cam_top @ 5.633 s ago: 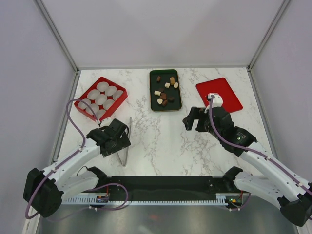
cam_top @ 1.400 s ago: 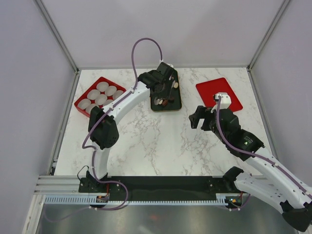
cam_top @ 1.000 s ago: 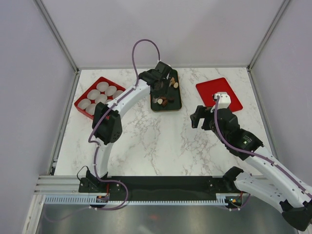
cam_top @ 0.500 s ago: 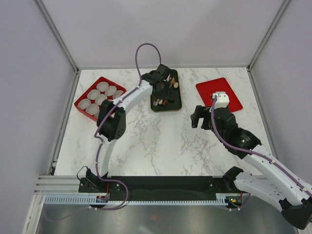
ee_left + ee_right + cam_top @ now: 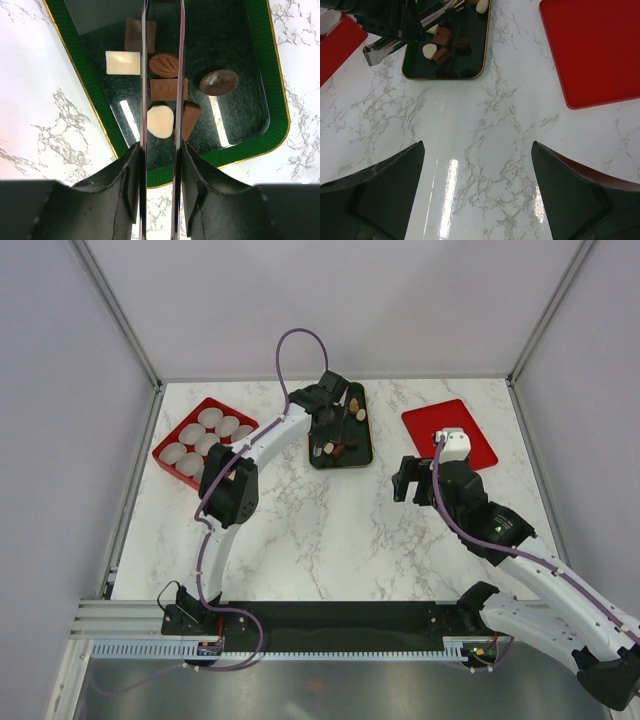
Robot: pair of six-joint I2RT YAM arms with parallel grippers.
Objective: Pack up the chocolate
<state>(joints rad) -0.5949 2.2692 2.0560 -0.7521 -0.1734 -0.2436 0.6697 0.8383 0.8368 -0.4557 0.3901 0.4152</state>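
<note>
The chocolate [image 5: 169, 89] is lying in the dark green tray [image 5: 92, 85], directly ahead of the left hand [image 5: 160, 150]. That hand's fingers [image 5: 125, 185] are pressing together on the metal tongs [image 5: 144, 125], whose two blades are running forward over the tray.

The left wrist view is separating the pieces. A cream-white rounded piece [image 5: 160, 121] and a brown wedge [image 5: 190, 119] are sitting nearest the hand. Farther ahead are a brown rectangle, a ridged brown oval [image 5: 164, 65], a cream block [image 5: 123, 63] and a dark square [image 5: 140, 35], with a dark oval [image 5: 219, 82] off to the hand's right. The tong tips are running out of this view, so it cannot be told whether they are touching a piece.

Only the top view is taking in the whole tray [image 5: 362, 455], with two more pale candies [image 5: 356, 409] at its far end. It is also showing a red box [image 5: 163, 451] holding white paper cups [image 5: 207, 443], well apart from the left hand [image 5: 322, 410] on the side away from the right hand [image 5: 412, 480].

The right wrist view is showing the right hand [image 5: 477, 170] with its fingers spread wide, nothing between them, over the bare marble surface [image 5: 485, 130]. The green tray [image 5: 470, 62] is lying ahead to its left, and a flat red tray [image 5: 595, 50] ahead to its right.
</note>
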